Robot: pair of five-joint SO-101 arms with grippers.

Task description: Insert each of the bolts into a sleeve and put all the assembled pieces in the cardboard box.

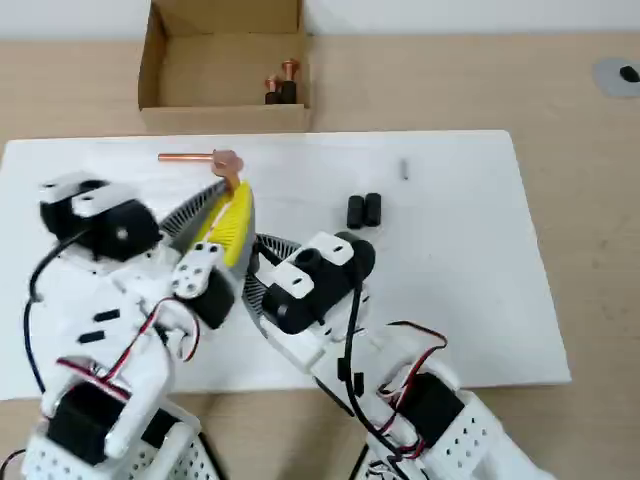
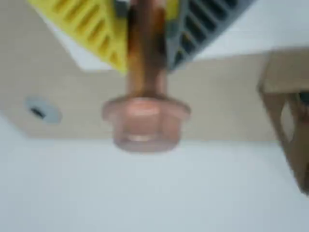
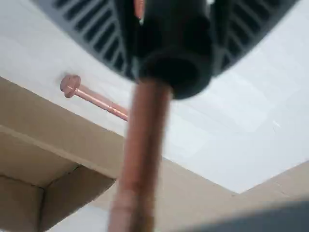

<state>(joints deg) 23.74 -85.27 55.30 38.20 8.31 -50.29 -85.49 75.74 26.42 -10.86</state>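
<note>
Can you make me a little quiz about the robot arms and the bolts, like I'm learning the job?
1. True or false: the brown cardboard box is empty.
2. How many loose black cylindrical sleeves lie side by side on the white mat?
3. What does the left gripper hold between its yellow and grey fingers? A) a copper-coloured metal bolt B) a black sleeve C) nothing

Key:
1. False: assembled bolt-and-sleeve pieces sit inside.
2. Two.
3. A.
</note>
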